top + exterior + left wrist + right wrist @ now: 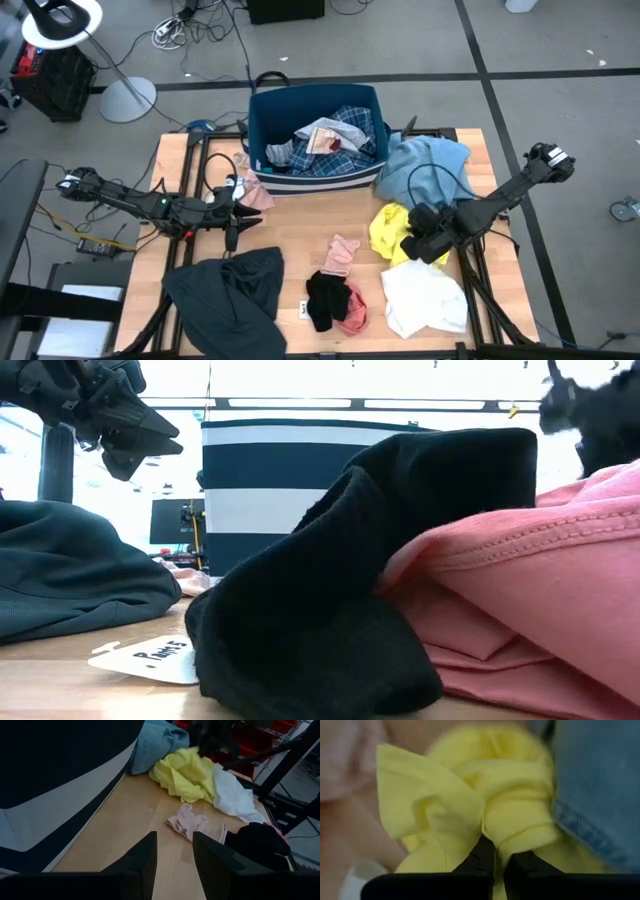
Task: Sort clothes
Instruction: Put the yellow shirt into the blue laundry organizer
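- Your right gripper (495, 857) is clenched on a fold of the yellow garment (388, 228), pinched between its fingers.
- That arm reaches in from the table's right edge, angled down, its wrist over the yellow garment, between the light blue garment (425, 165) and the white one (425, 298).
- Your left gripper (174, 855) hovers with fingers released, holding nothing, just beside the bin (315, 140) and above bare table (300, 215).
- The left arm stretches in low from the left edge, near the dark green garment (228, 290).
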Robot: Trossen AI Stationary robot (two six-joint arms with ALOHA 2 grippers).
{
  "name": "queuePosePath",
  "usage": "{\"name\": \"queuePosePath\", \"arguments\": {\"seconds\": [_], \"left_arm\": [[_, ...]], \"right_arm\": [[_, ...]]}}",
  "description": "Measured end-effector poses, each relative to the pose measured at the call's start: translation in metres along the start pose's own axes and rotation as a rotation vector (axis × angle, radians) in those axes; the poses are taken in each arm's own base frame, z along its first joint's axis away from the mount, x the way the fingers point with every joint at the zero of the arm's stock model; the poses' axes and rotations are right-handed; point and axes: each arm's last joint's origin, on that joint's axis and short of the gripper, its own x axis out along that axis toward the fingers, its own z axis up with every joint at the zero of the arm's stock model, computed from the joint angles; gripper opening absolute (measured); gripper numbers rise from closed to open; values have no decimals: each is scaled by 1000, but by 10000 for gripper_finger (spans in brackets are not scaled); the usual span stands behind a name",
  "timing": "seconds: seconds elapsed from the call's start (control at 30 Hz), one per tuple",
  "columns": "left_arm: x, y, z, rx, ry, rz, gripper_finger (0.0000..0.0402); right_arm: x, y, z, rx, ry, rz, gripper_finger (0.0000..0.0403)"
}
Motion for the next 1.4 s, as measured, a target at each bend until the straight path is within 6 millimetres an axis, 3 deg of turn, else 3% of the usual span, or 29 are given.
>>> {"name": "queuePosePath", "arguments": {"seconds": [0.4,0.77,0.93,1.07,1.27,1.4], "left_arm": [[0,0,0,2,0,1,131],[0,0,3,22,-43,18,131],[0,0,3,25,-39,20,131],[0,0,3,33,-39,22,131],[0,0,3,47,-38,24,131],[0,0,2,49,-34,25,131]], "right_arm": [[-117,17,96,-177,-390,112,12],[-185,21,203,-326,-729,114,12],[-196,23,260,-365,-891,109,12],[-193,24,306,-381,-1009,102,12],[-170,23,368,-401,-1137,201,12],[-146,23,396,-402,-1162,211,12]]}}
